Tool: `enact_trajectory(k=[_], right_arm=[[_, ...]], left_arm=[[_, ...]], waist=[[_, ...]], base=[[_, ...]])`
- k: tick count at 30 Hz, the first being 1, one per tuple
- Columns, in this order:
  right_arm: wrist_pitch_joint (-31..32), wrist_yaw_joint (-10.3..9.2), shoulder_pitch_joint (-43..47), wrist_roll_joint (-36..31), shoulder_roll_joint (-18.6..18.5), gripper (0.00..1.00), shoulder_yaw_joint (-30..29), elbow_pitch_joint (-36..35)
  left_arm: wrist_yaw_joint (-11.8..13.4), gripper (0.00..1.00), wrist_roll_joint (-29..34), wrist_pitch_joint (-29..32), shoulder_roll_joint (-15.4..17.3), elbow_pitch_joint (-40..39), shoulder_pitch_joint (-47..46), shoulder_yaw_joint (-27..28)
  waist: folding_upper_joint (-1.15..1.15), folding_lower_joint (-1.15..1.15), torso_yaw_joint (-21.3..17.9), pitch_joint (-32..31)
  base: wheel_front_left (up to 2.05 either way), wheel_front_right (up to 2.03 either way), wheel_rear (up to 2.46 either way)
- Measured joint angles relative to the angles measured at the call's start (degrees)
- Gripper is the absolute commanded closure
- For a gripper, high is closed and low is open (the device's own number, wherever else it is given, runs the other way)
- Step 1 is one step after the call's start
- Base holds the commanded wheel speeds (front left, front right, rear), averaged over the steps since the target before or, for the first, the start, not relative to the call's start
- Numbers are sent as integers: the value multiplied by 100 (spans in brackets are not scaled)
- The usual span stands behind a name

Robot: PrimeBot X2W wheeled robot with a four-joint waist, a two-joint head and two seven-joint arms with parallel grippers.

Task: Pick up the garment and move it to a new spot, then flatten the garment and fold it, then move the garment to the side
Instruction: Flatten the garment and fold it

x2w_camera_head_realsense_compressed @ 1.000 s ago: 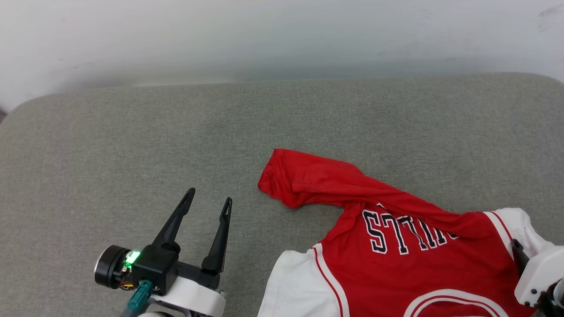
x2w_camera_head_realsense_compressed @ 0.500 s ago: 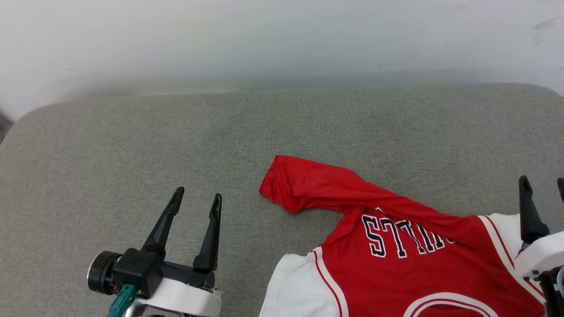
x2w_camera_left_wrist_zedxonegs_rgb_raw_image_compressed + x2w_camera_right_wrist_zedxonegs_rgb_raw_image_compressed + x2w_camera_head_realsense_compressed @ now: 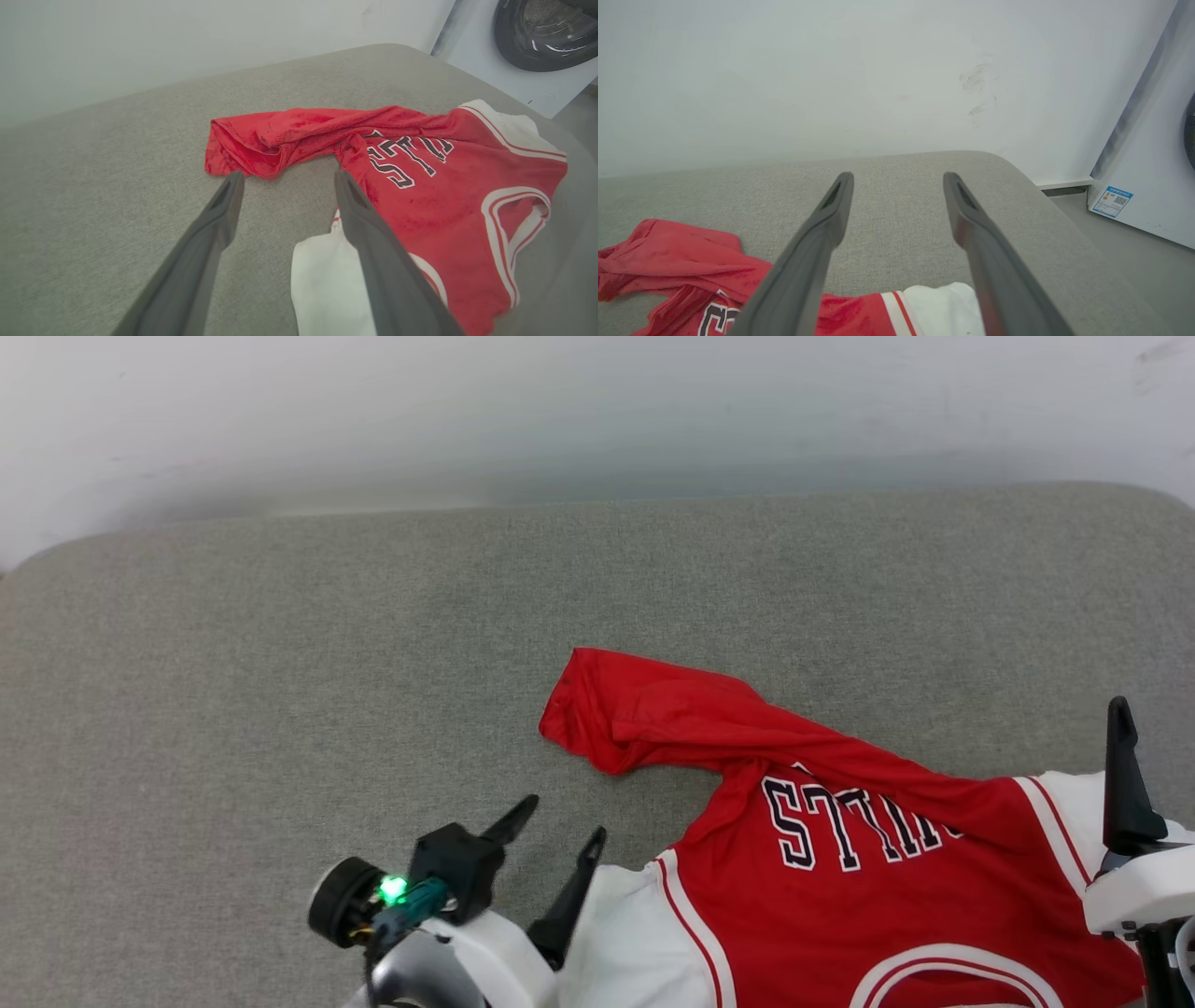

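Head view: left gripper [image 3: 565,818] spread, empty; the garment [image 3: 868,896] lies just right of its fingertips.
Left wrist view: garment crumpled ahead, running back beside one finger.
Right wrist view: right gripper [image 3: 897,177] spread, empty, garment beneath, leftward.

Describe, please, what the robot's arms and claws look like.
The left claw has two long, tapering dark fingers on a black block, with a black round knob, a glowing green light and a teal connector beside it, then a glossy white wrist shell. The right claw has the same dark, slotted fingers and a white casing.
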Motion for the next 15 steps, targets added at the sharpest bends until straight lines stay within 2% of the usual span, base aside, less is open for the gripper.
enact_trajectory(k=[4,7,11,15], right_arm=[[52,0,-19,0,55,0,44,-51],[53,0,-71,0,76,0,115,-69],[24,0,-99,2,99,0,181,-63],[-57,0,-102,11,111,0,220,-22]], left_arm=[[-10,0,-321,1287,294,-66,-300,-617],[-8,0,-170,2041,646,42,-517,-808],[-9,0,-230,2518,728,200,-651,-1047],[-8,0,-331,2668,853,452,-759,-1139]], waist=[[0,0,-49,162],[0,0,-122,283],[0,1,-236,452],[0,1,-349,604]], base=[[0,0,0],[0,0,0],[0,0,0],[0,0,0]])
